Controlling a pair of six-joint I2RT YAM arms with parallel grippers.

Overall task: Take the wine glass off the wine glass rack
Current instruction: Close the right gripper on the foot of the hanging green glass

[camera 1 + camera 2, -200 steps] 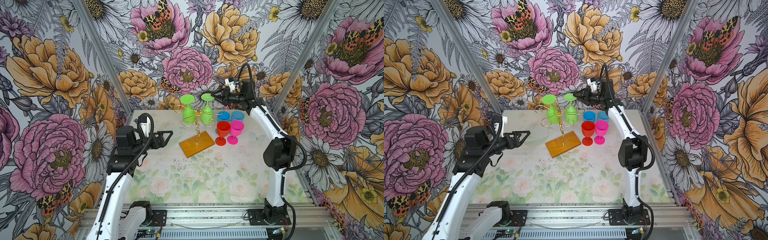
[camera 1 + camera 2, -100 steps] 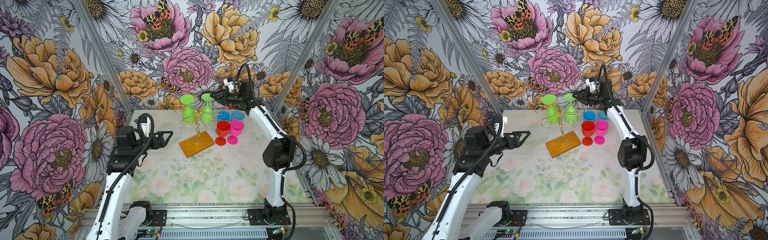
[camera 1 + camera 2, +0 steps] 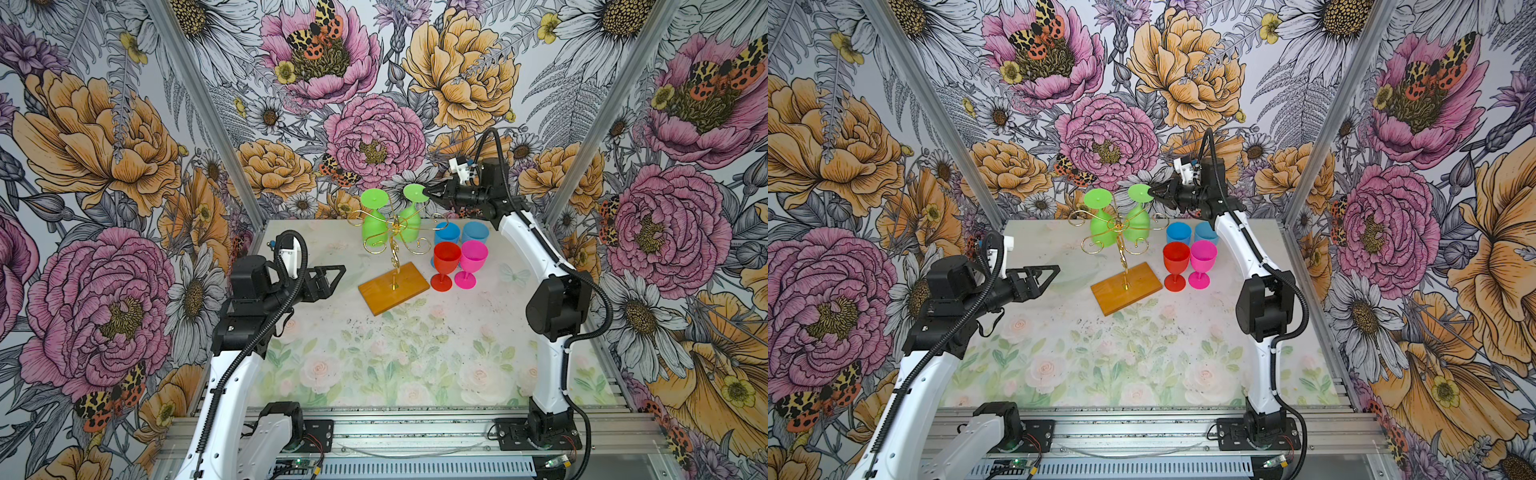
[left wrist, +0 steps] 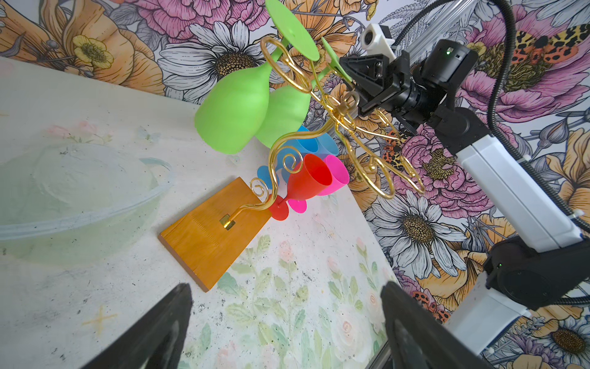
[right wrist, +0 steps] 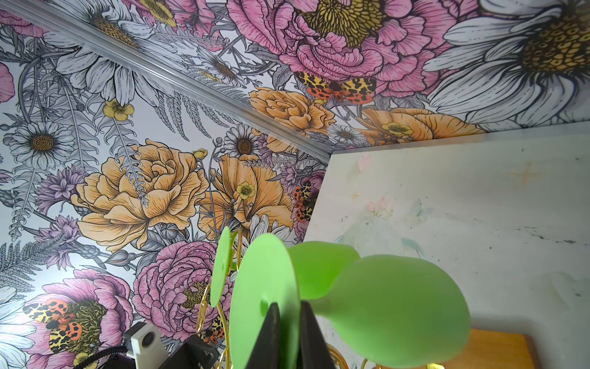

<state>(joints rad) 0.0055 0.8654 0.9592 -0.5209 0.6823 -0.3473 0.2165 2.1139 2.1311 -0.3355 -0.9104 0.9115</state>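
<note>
Rt wrist view: right gripper (image 5: 289, 306) shows fingertips only, the rest is chopped by the frame edge. The wine glass (image 5: 399, 306) has its stem lost behind its own foot. Where it hangs on the wine glass rack (image 5: 501, 349): can't see, just a corner of wood base & slivers of wire. Lt wrist view: left gripper (image 4: 285, 287) fingers are cut off too. Pale hazy shape (image 4: 79, 191) near the base, too blurred to ID. Both top views: blue glasses (image 3: 476, 230) have stems hidden behind the red glass (image 3: 446, 257) & pink glass (image 3: 473, 257).
</note>
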